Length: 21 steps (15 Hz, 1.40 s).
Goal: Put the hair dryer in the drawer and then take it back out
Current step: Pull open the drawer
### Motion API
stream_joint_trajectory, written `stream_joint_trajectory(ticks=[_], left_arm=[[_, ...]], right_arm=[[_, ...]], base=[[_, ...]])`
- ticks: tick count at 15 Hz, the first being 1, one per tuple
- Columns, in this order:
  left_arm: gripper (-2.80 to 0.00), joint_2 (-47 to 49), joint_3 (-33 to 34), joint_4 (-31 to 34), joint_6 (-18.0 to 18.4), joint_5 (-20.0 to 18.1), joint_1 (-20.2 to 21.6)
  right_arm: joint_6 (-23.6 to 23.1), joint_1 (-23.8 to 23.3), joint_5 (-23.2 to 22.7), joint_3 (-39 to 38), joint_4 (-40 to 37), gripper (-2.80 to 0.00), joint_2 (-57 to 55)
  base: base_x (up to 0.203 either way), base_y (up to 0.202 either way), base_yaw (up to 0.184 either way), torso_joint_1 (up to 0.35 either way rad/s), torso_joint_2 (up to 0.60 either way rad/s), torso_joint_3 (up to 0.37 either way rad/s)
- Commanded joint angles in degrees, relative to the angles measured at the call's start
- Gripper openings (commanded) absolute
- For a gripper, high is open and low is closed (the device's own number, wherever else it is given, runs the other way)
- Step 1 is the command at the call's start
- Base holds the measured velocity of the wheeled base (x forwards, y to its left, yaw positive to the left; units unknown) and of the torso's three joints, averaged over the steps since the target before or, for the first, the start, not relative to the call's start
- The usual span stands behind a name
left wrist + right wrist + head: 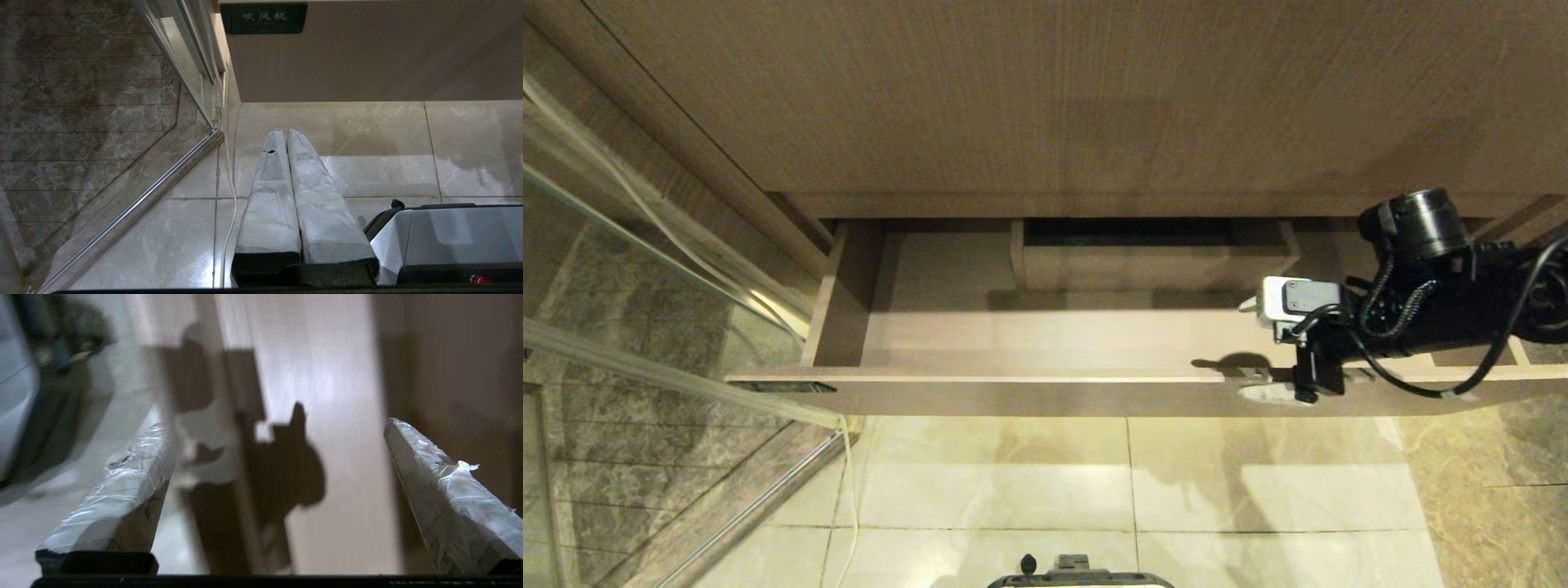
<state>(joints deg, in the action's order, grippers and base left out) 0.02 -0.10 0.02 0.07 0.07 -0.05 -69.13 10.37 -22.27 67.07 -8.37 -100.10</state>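
The drawer (1013, 394) stands pulled open under the vanity, and its light wood floor (1045, 335) is bare wherever I can see it. The hair dryer is out of view in every view. My right gripper (1255, 349) hangs over the drawer's front edge near its right end. Its jaws are open wide with nothing between them. In the right wrist view, the right gripper (276, 425) straddles the drawer's front edge (233, 457), and its shadow falls on the drawer floor (347, 416). My left gripper (285, 132) is parked, shut and pointing at the floor tiles.
A boxed cut-out (1147, 265) sits at the drawer's mid-back. The tall wood panel (1094, 98) rises above. A glass shower door (645, 269) and its metal rail (135, 204) stand at the left. A thin white cord (233, 183) runs along the tiles. My base (1078, 578) is below.
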Motion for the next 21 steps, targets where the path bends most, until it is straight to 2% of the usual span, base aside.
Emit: stream_joint_trajectory(ticks=[1, 3, 6, 7, 8, 10, 13, 17, 19, 21], left_arm=[[-2.80, -0.02, 0.01, -0.02, 0.01, 0.02, 0.05], [-2.80, -0.02, 0.03, -0.02, 0.01, 0.02, -0.02], [-2.80, -0.02, 0.01, -0.02, 0.01, 0.02, 0.05], [-2.80, -0.02, 0.01, -0.02, 0.01, 0.02, -0.04], [-2.80, -0.02, 0.01, -0.02, 0.01, 0.02, -0.04], [-2.80, -0.02, 0.01, -0.02, 0.01, 0.02, 0.05], [-2.80, -0.02, 0.01, -0.02, 0.01, 0.02, -0.03], [-2.80, -0.02, 0.01, -0.02, 0.01, 0.02, -0.04], [-2.80, -0.02, 0.01, -0.02, 0.01, 0.02, -0.04], [-2.80, -0.02, 0.01, -0.02, 0.01, 0.02, 0.05]], right_arm=[[-0.47, -1.00, -0.14, -0.99, -13.55, 0.00, 7.36], [-0.53, -2.01, 1.37, -0.95, -19.16, 0.00, 12.44], [-0.07, -3.44, 2.74, -0.78, -23.23, 0.00, 20.78], [-0.05, -4.07, 2.82, -0.62, -24.02, -1.78, 23.04], [-0.16, -4.61, 2.86, -0.76, -24.62, -2.80, 25.34], [0.91, -5.59, 3.03, -1.12, -26.50, -2.80, 29.93], [1.68, -8.61, 3.98, -0.63, -33.23, -2.80, 34.64], [2.60, -11.45, 3.99, -1.21, -36.08, -2.80, 37.35], [9.05, -13.90, 3.91, -0.52, -37.75, -2.80, 38.24], [11.61, -15.58, 3.98, 0.36, -38.15, -2.80, 39.66]], base=[[0.000, 0.000, 0.000, 0.000, 0.00, 0.000], [0.000, 0.000, 0.000, 0.000, 0.00, 0.000], [0.000, 0.000, 0.000, 0.000, 0.00, 0.000], [0.000, 0.000, 0.000, 0.000, 0.00, 0.000], [0.000, 0.000, 0.000, 0.000, 0.00, 0.000], [0.000, 0.000, 0.000, 0.000, 0.00, 0.000], [0.000, 0.000, 0.000, 0.000, 0.00, 0.000], [0.000, 0.000, 0.000, 0.000, 0.00, 0.000], [0.000, 0.000, 0.000, 0.000, 0.00, 0.000], [0.000, 0.000, 0.000, 0.000, 0.00, 0.000]])
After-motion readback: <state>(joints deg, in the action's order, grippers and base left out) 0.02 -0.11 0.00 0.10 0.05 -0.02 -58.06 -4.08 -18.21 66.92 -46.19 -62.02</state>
